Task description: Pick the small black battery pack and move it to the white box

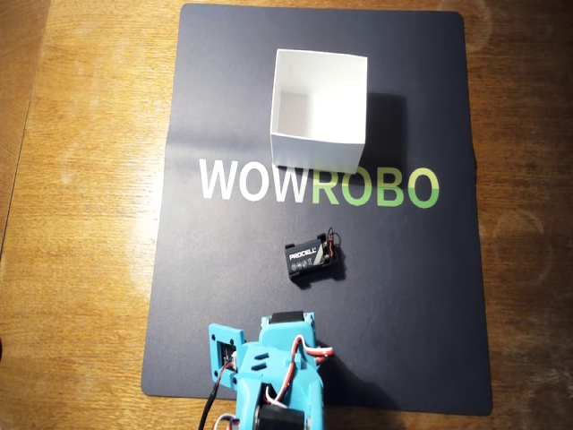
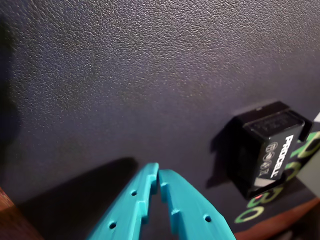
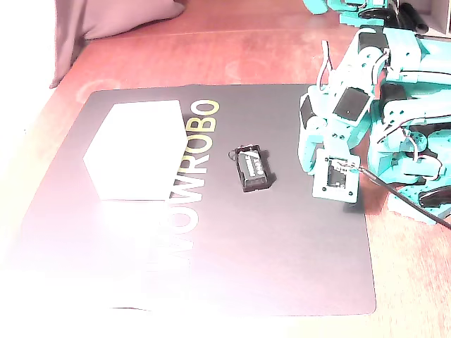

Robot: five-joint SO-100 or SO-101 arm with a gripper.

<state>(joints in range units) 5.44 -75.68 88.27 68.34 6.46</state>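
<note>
Wrist view: gripper (image 2: 159, 176) closed, empty, near the battery pack (image 2: 267, 147).

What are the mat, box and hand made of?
Mat: looks like black faux leather or rubber, with a pebbled grain in the wrist view. Box: probably matte white cardboard, thin-walled. Hand: teal plastic, likely 3D-printed.

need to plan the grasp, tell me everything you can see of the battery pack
The battery pack is a small black plastic holder with a black cell inside lettered PROCELL in white. Thin red and black wires curl from its right end in the overhead view. It lies flat, slightly skewed, on the dark mat, just below the WOWROBO lettering and between the white box and the teal hand. Only the mat touches it; the hand's jaws are shut, short of it.
</note>
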